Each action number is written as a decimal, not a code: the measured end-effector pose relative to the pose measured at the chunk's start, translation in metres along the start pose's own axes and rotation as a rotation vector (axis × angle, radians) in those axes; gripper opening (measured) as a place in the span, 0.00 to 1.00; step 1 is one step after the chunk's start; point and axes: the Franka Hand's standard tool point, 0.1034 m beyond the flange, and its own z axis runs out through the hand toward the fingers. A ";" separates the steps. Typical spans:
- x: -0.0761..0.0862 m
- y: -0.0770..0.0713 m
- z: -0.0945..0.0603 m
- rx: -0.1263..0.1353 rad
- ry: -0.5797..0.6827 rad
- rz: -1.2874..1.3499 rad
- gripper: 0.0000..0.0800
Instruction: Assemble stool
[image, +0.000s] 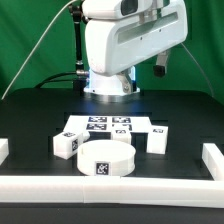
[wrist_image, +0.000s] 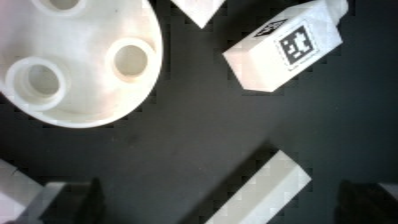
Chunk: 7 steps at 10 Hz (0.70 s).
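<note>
The round white seat (image: 105, 160) lies flat near the front of the black table, with a tag on its side. In the wrist view the seat (wrist_image: 71, 60) shows several round holes. One blocky white leg (image: 65, 145) lies to the exterior view's left of the seat and another leg (image: 157, 138) to its right. One tagged leg (wrist_image: 285, 45) shows in the wrist view beside the seat. My gripper (wrist_image: 217, 208) is open and empty, high above the table; its dark fingers (wrist_image: 63, 200) stand far apart. The gripper's white body and both fingers show in the exterior view.
The marker board (image: 105, 127) lies behind the seat. Long white border bars (image: 120, 183) run along the front and both sides. A plain white bar-shaped piece (wrist_image: 267, 190) lies slanted between my fingers, far below them. A white corner (wrist_image: 199, 8) shows at the edge.
</note>
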 end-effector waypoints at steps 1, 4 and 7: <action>-0.001 0.000 0.000 0.010 -0.004 0.004 0.81; -0.002 0.001 0.000 0.008 -0.005 0.003 0.81; -0.003 0.013 0.008 -0.065 0.047 -0.032 0.81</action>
